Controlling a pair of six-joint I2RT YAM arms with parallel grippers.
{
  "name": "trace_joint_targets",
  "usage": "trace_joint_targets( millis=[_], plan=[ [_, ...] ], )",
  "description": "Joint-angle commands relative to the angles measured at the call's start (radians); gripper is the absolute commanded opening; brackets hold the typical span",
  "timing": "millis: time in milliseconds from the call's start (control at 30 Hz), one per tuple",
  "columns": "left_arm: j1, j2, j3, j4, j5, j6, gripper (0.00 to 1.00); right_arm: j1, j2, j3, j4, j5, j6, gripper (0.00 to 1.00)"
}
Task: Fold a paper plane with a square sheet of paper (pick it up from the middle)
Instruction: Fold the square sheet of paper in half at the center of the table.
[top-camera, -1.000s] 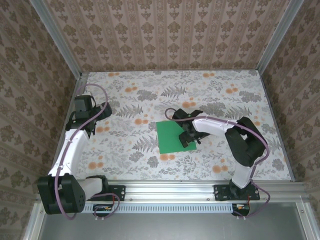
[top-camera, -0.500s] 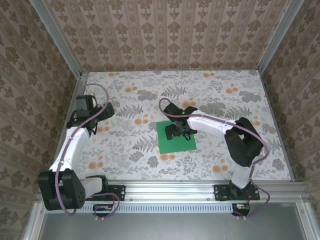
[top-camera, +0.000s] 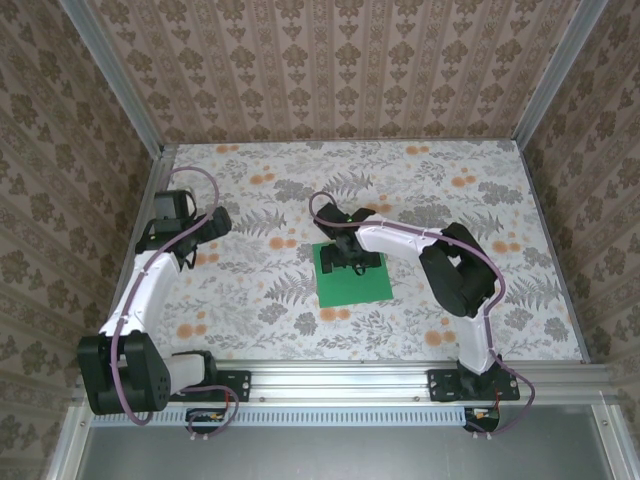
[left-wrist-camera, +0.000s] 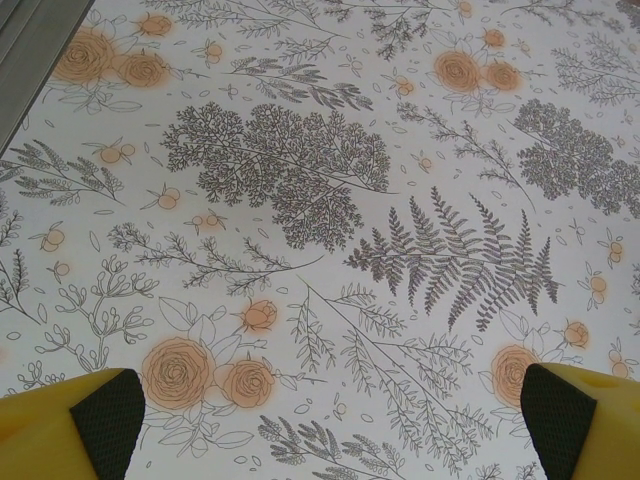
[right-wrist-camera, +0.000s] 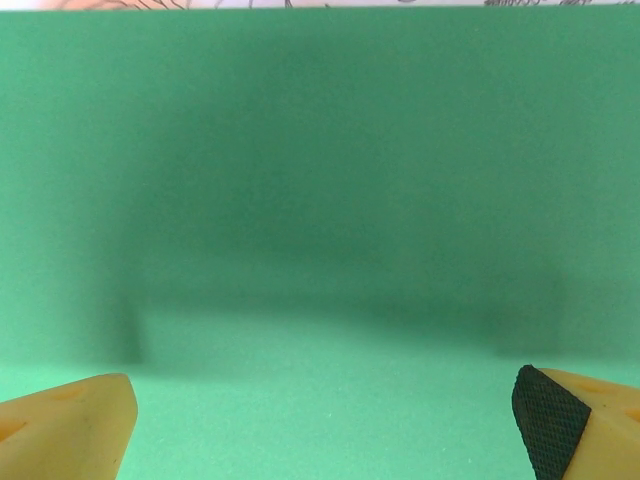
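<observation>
Now: your right gripper (top-camera: 349, 260) hangs over the green sheet (top-camera: 356, 284), jaws spread wide, nothing held

Note that the sheet lies flat and uncreased on the floral table (top-camera: 300, 180), near its middle, a little toward 6 o'clock. From above, your right gripper sits over the sheet's 12 o'clock half. At the right wrist, the yellow fingers (right-wrist-camera: 65, 425) stand apart at both lower corners, green paper (right-wrist-camera: 320, 200) beneath them with a soft shadow on it, its far edge at 12 o'clock. Your left gripper (top-camera: 197, 243) is well apart from the sheet, toward 9 o'clock; its fingers (left-wrist-camera: 560, 420) are spread too, over bare tablecloth (left-wrist-camera: 300, 150)
</observation>
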Motion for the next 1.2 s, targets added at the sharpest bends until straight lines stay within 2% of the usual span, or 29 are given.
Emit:
trace_joint_targets(
  millis=[0,233,567,933,1167],
  plan=[
    [0.007,0.015,0.037,0.000,0.017,-0.006,1.00,0.001,0.021,0.016,-0.032,0.024,0.025,1.00],
    [0.008,0.020,0.039,-0.004,0.017,-0.004,1.00,0.001,0.042,-0.005,-0.029,0.038,0.034,1.00],
    [0.008,0.029,0.048,-0.014,0.018,-0.003,1.00,0.001,0.062,-0.123,0.037,-0.049,0.038,0.99],
    [0.007,0.034,0.051,-0.020,0.019,0.000,1.00,0.001,0.085,-0.141,0.000,0.025,0.048,0.91],
    [0.007,0.035,0.052,-0.022,0.021,0.000,1.00,0.001,0.057,-0.120,0.002,0.018,0.039,0.88]
  ],
)
